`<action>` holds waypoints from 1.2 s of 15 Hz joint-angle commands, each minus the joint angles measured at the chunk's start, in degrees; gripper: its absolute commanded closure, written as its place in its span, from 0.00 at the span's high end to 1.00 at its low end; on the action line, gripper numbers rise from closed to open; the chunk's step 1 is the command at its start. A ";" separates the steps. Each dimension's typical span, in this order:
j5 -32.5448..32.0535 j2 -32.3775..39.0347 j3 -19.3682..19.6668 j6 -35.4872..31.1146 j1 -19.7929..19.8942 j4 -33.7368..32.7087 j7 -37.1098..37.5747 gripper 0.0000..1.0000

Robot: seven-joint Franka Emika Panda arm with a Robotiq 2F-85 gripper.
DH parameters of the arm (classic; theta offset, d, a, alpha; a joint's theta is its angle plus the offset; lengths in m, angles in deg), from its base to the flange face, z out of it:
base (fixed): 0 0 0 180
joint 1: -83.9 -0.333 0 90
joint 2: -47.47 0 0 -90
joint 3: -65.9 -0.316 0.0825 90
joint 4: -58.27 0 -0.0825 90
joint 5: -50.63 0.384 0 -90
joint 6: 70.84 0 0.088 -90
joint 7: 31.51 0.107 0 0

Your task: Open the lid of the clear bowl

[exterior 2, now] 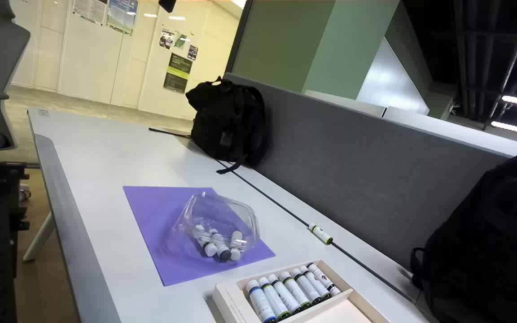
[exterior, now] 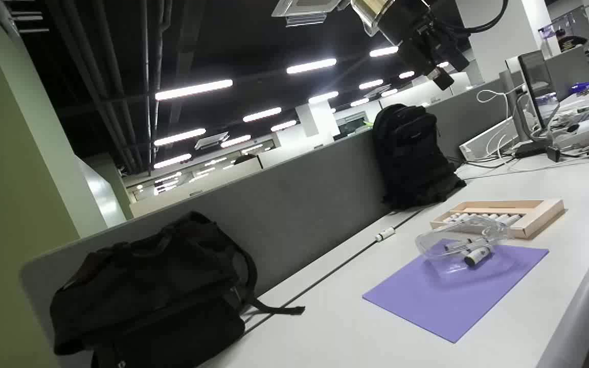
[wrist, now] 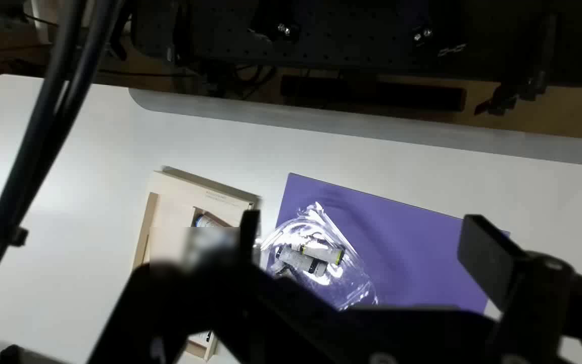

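The clear bowl (exterior: 433, 249) rests on a purple sheet (exterior: 458, 312) with several small white vials (exterior: 477, 255) showing through its wall. It also shows in an exterior view (exterior 2: 222, 210) and in the wrist view (wrist: 344, 285). The lid is transparent like the bowl, and I cannot tell its outline apart from the bowl's glinting edges. My gripper (exterior: 450, 71) is high above the table, well apart from the bowl. In the wrist view my gripper (wrist: 362, 230) is wide open with nothing between its fingers; its body hides part of the bowl.
A wooden tray (exterior 2: 229, 298) of vials stands close beside the sheet. A loose vial (exterior 2: 320, 234) lies near the table's cable slot. Black backpacks (exterior: 146, 301) (exterior: 412, 158) lean on the grey partition (exterior: 320, 199). The table's edge (wrist: 321, 121) runs beyond the sheet.
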 commanded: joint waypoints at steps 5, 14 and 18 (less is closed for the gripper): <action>-0.61 0.26 1.52 0.05 -1.85 -0.13 0.73 1.00; -7.67 -1.38 2.49 -5.98 -3.71 8.38 -6.10 1.00; -20.03 0.34 2.04 -13.38 -3.75 16.08 -7.92 1.00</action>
